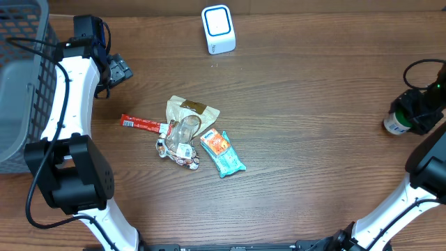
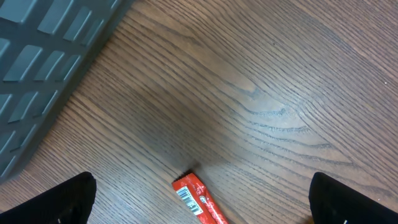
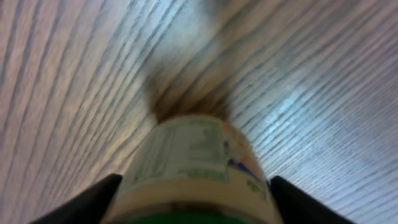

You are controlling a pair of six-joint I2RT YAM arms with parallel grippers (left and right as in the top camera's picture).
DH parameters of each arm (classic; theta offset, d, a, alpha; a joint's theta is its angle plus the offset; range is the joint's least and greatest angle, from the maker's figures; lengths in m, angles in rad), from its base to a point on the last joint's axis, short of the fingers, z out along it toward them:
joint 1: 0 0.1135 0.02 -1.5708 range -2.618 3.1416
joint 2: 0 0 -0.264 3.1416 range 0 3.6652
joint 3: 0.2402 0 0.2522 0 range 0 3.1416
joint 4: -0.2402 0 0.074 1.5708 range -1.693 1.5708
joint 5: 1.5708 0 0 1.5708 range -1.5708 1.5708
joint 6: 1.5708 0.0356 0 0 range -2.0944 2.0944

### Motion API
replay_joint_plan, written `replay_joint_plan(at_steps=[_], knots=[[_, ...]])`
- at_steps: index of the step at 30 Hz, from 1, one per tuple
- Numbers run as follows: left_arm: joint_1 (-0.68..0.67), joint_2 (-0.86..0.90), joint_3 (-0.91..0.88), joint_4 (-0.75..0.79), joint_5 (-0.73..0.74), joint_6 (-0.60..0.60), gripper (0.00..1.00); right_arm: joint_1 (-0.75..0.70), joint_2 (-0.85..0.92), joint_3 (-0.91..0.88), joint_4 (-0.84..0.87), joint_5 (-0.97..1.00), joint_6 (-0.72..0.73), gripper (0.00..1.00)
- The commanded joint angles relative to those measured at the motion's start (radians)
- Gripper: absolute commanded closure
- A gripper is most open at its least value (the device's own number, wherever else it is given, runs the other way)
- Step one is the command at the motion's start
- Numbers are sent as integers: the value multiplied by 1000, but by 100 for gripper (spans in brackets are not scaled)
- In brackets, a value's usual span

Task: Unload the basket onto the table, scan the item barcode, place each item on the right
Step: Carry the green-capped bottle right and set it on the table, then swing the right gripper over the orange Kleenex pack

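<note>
A small bottle (image 1: 396,125) with a white label and green cap stands at the table's far right. In the right wrist view the bottle (image 3: 199,168) fills the space between my right gripper's (image 3: 196,199) dark fingers; the jaws flank it closely, slightly parted from its sides. The white scanner (image 1: 218,29) with a blue face sits at the back centre. My left gripper (image 1: 118,72) hovers open by the basket. Its wrist view shows the gripper (image 2: 200,186) above the end of a red bar (image 2: 199,200) with a barcode, nothing between its fingers.
A grey mesh basket (image 1: 17,84) stands at the left edge. Mid-table lie the red bar (image 1: 143,123), a tan packet (image 1: 189,109), a clear crumpled wrapper (image 1: 180,143) and a teal and orange pack (image 1: 223,153).
</note>
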Motion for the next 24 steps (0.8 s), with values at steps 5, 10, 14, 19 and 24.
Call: replay_joint_plan(at_steps=[5,10,14,19,24], knots=[[-6,-5,22,1,4,-6,0,6,-14,0,4,-1,7,10],[-6,-5,22,1,4,-6,0,6,-14,0,5,-1,7,5],[-8,-5,22,1,4,-6,0,6,-14,0,4,-1,7,4],[-7,-5,22,1,4,-6,0,6,-15,52,-9,-6,7,4],[-8,-5,22,1,4,-6,0,36,-20,231,-92,-68,-2,4]])
